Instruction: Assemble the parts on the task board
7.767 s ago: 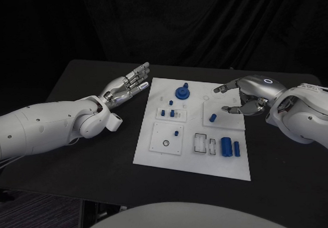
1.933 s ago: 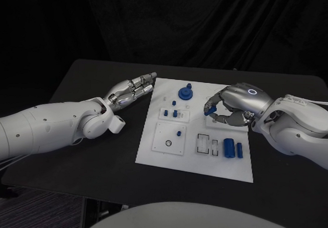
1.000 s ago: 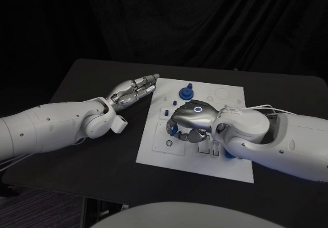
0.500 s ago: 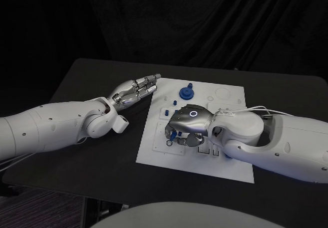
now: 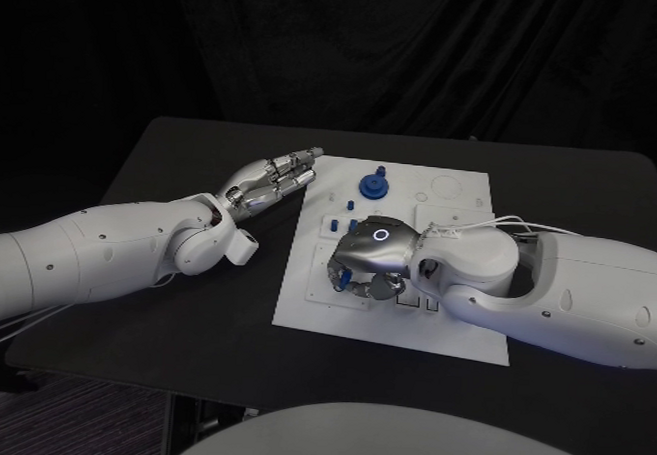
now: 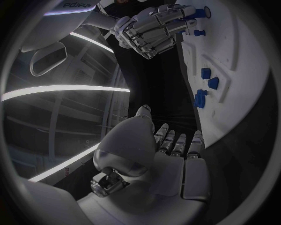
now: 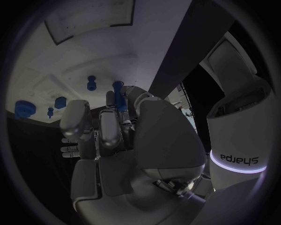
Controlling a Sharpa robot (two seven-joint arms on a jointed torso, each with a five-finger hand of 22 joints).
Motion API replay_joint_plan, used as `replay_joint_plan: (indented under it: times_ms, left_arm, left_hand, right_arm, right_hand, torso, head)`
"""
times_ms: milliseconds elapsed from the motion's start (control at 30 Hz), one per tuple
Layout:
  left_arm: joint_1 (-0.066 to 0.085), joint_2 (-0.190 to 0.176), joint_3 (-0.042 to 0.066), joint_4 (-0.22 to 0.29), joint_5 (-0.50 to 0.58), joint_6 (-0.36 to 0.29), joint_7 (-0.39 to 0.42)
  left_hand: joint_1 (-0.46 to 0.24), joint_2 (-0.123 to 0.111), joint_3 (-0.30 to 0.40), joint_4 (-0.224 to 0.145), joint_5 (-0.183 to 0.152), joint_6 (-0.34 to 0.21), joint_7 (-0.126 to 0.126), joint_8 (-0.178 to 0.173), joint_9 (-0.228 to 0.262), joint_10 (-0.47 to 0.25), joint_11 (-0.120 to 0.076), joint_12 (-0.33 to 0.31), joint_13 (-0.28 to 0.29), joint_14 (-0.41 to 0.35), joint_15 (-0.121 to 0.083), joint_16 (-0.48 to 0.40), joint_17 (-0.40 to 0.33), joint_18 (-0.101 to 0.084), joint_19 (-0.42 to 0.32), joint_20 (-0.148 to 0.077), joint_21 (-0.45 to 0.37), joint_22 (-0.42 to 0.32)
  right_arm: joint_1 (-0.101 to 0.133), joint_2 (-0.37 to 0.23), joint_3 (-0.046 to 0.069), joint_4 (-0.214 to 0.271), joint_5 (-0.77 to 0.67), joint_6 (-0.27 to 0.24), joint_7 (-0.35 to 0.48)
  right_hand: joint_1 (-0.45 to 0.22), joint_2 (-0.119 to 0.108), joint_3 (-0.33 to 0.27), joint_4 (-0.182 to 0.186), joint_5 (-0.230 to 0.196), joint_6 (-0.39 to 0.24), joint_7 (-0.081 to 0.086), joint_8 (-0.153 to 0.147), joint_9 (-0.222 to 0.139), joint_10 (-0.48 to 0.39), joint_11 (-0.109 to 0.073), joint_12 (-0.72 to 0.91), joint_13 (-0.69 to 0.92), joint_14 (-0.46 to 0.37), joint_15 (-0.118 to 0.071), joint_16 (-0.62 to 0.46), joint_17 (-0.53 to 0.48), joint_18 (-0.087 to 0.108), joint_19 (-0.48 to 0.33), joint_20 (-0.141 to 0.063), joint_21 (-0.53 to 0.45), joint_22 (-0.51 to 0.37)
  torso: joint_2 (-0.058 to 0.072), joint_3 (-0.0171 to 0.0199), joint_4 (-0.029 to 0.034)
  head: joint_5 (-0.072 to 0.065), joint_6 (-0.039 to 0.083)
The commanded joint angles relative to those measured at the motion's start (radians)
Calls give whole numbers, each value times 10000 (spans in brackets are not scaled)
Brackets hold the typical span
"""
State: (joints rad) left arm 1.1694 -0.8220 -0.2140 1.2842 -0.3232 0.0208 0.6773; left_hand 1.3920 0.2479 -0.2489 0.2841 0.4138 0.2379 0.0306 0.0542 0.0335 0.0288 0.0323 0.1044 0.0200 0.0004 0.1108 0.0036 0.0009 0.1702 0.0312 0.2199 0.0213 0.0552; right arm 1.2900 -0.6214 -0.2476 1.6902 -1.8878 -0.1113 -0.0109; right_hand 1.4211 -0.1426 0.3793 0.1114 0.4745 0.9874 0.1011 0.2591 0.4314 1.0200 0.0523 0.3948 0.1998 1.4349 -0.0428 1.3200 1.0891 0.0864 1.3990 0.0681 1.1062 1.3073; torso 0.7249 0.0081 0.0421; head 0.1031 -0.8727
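The white task board point(image 5: 397, 328) lies mid-table. My right hand point(image 5: 368, 261) hovers low over its front-left section, fingers curled down. In the right wrist view a small blue peg point(image 7: 120, 99) is pinched between the fingers of that hand point(image 7: 111, 136), close above the board point(image 7: 88, 51). A round blue knob part point(image 5: 373, 184) stands at the board's far side, and small blue pegs point(image 5: 339, 225) stand behind the right hand. My left hand point(image 5: 273, 176) lies flat and open along the board's left edge, holding nothing. The left wrist view shows its straight fingers point(image 6: 175, 143) and the right hand point(image 6: 153, 29) beyond.
More blue parts point(image 7: 23, 108) stand on the board near the held peg. My right forearm point(image 5: 557, 296) covers the board's front-right section and the parts there. Black tabletop point(image 5: 167, 332) surrounds the board.
My right hand carried the blue peg from the board's right side across to the front-left section. The left hand has stayed put.
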Motion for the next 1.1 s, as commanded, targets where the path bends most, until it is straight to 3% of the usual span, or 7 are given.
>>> replay_joint_plan:
  times_ms: [33,467,1100]
  left_arm:
    - [-24,39,8,-5,3,171,420]
    - [-36,84,8,-48,3,192,403]
    - [-47,113,8,-88,3,230,357]
  left_hand:
    - [107,36,62,4,56,100,57,41,14,63,-38,34,9,-4,34,-36,-9,76,29,-3,44,1]
    - [123,51,76,3,71,104,76,43,13,62,-6,32,9,-4,15,-36,-9,73,21,-5,39,-12]
    - [139,55,84,-2,86,98,58,39,11,61,26,30,9,-4,3,-36,-9,74,20,-9,38,-15]
  right_arm:
    - [-49,34,6,-43,-148,45,-129]
    - [-112,183,6,-263,-150,-232,-91]
    - [-162,222,6,-221,-150,-307,-48]
  right_hand:
    - [-15,-62,73,-15,-18,51,33,-34,9,2,-2,-35,-6,-85,10,-28,1,46,-58,-3,-36,1443]
    - [-12,-53,98,-36,-20,106,26,-37,20,91,-17,-25,11,-79,3,-15,30,43,-57,-11,-24,1446]
    - [-67,-69,94,-29,-28,86,30,-96,9,197,-25,10,50,-95,6,-40,-12,45,-69,-14,-46,1441]
  torso:
    - [-4,-8,15]
    - [-2,-11,17]
    - [-3,-11,14]
  head:
    - [-13,1]
    - [-44,1]
    - [-46,1]
